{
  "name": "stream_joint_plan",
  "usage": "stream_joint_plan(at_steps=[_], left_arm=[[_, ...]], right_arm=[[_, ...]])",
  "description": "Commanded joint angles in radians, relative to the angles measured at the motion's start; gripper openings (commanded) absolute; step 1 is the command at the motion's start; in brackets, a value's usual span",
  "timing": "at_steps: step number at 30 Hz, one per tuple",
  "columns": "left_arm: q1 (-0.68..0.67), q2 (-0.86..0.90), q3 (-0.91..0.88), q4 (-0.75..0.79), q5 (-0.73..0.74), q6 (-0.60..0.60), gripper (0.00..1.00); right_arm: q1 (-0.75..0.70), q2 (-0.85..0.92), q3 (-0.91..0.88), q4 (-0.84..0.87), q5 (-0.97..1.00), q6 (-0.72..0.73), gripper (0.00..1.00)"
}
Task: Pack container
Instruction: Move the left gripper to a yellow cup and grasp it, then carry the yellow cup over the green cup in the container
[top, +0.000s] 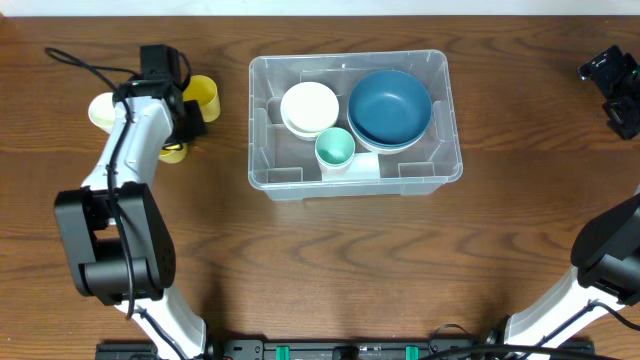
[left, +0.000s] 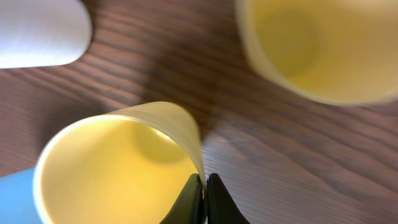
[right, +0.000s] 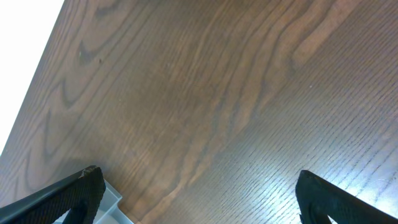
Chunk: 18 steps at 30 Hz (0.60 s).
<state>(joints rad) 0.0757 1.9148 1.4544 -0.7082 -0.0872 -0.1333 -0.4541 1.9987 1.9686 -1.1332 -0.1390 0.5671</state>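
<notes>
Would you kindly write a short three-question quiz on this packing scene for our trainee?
1. True or false: the blue bowl lies inside the container.
2. What is the left gripper shut on? A: a spoon. B: the yellow cup. C: a sponge.
3. Fill in: the right gripper is ____ and holds nothing.
Key: 1 true; 2 B; 3 open.

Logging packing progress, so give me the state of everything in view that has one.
Container: open, part filled.
White bowl: upright in container.
Blue bowl: upright in container.
Teal cup: upright in container.
Near yellow cup: rim pinched by left gripper.
Far yellow cup: upright, free.
Right gripper: open, empty.
</notes>
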Motion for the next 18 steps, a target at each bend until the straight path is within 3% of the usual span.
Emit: stream_joint_plan(at_steps=[1, 12, 18], left_arm=[[-0.022, -0.077, 0.012, -0.005, 0.013, -0.003, 0.06], [-0.027, -0.255, 0.012, -0.039, 0.04, -0.071, 0.06], [-0.048, -0.369, 0.012, -0.092, 0.164, -0.071, 0.06]], right_arm=[[0.003, -0.001, 0.003, -0.001, 0.0, 0.008, 0.99], [0.003, -0.001, 0.003, -0.002, 0.0, 0.008, 0.99], [0.003, -0.001, 0.003, -0.002, 0.0, 0.008, 0.99]])
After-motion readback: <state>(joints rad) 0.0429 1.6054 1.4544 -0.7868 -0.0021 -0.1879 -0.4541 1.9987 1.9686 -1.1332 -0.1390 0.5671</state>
